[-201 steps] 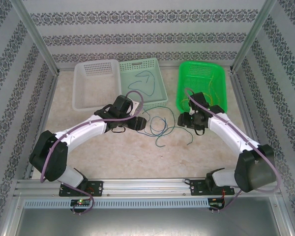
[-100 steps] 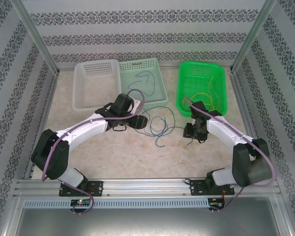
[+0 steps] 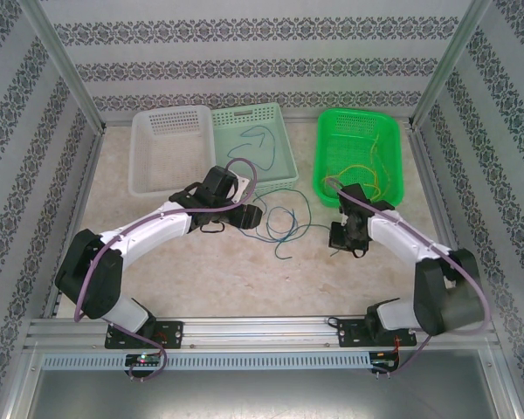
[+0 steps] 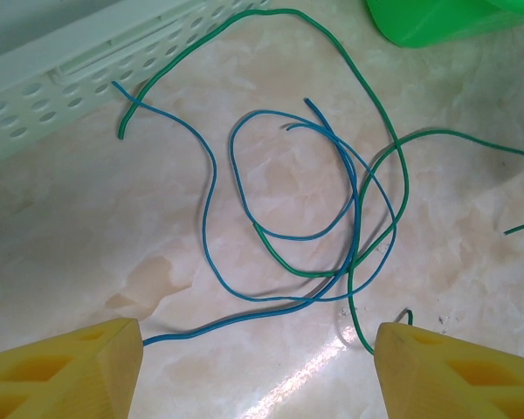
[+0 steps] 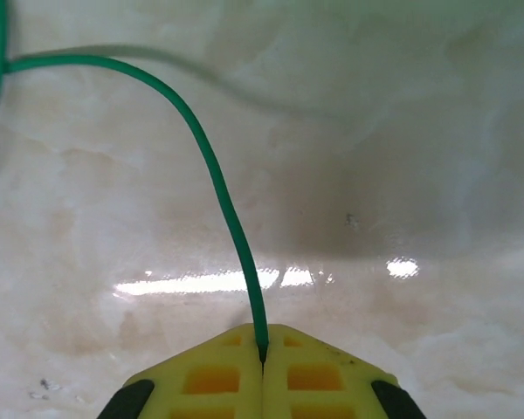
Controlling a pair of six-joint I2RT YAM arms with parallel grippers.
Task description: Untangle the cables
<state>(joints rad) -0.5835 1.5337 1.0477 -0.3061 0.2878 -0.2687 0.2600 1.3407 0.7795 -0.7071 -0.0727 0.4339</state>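
Right gripper (image 5: 262, 347) is pressed together on the green cable (image 5: 211, 170), pinching it at the very fingertips, low over the tabletop (image 5: 402, 157) just in front of the green basket (image 3: 360, 118). Left gripper (image 4: 260, 358) hangs spread and empty above the tangle, where the blue cable (image 4: 211, 179) loops through the green one between the two arms. These strands look light, limp and a little springy, probably slick, so a pinch near an end should draw one free, though so thin a wire may slip. Both arms reach inward with elbows bent and wrists tipped down.
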